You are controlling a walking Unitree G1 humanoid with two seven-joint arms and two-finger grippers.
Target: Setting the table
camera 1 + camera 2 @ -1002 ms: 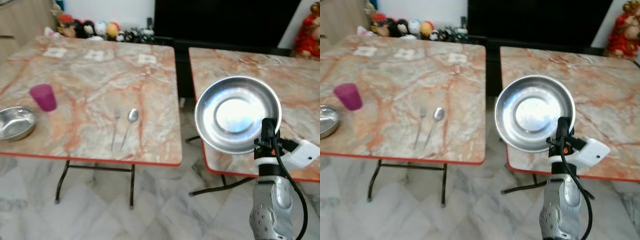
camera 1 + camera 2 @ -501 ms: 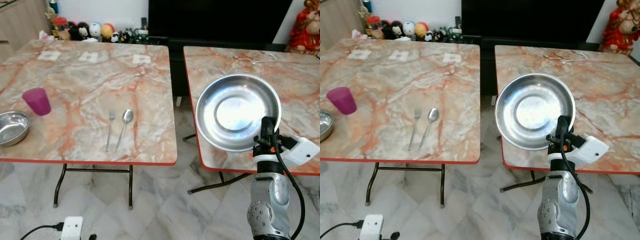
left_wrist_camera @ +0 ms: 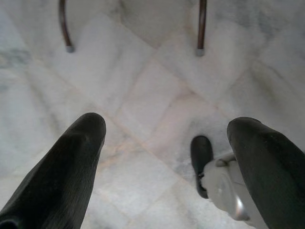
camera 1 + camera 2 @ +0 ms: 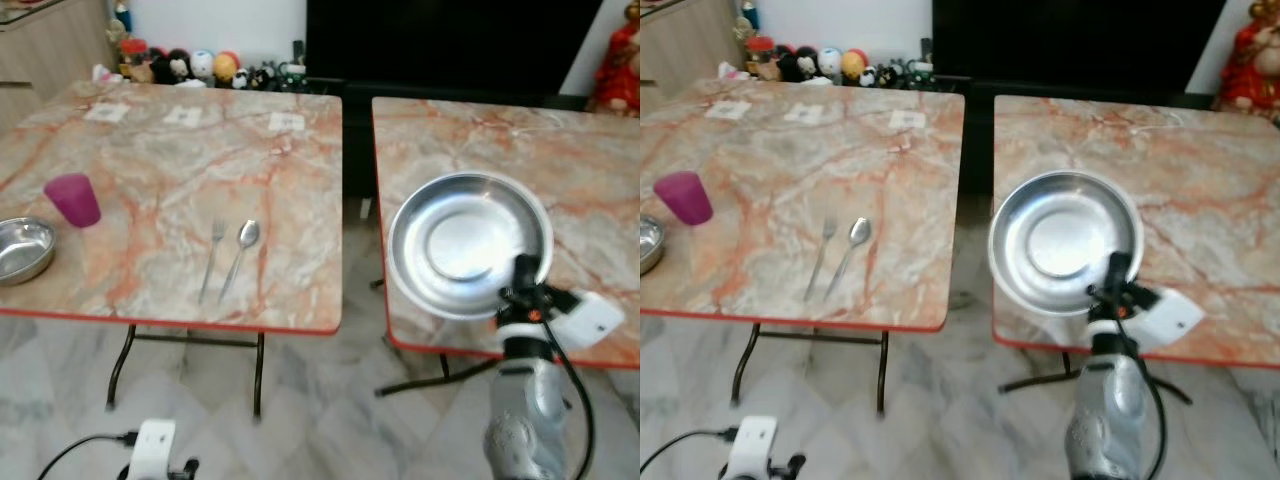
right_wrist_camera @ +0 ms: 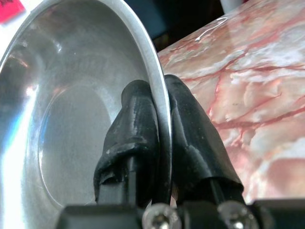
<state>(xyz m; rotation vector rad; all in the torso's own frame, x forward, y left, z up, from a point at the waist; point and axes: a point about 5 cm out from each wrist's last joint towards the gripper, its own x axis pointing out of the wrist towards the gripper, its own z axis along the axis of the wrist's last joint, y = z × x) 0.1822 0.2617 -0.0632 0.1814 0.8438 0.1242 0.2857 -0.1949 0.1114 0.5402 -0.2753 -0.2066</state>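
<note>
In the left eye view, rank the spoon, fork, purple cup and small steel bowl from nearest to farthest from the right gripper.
All lie on the left table, away from the right gripper.
1. Spoon, nearest the table gap.
2. Fork, just left of it.
3. Purple cup, far left.
4. Small steel bowl, left edge.

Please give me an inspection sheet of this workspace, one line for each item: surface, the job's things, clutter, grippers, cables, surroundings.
Surface: two marble-pattern folding tables, left table and right table, with a gap between them.
Job's things: steel plate held tilted over the right table's near edge; fork and spoon side by side, purple cup and steel bowl on the left table.
Clutter: three small paper cards at the left table's far side.
Grippers: right gripper shut on the plate's rim; left gripper open, hanging above the floor.
Cables: black cable to the white camera housing on the left gripper.
Surroundings: marble floor, toys by the far wall.
</note>
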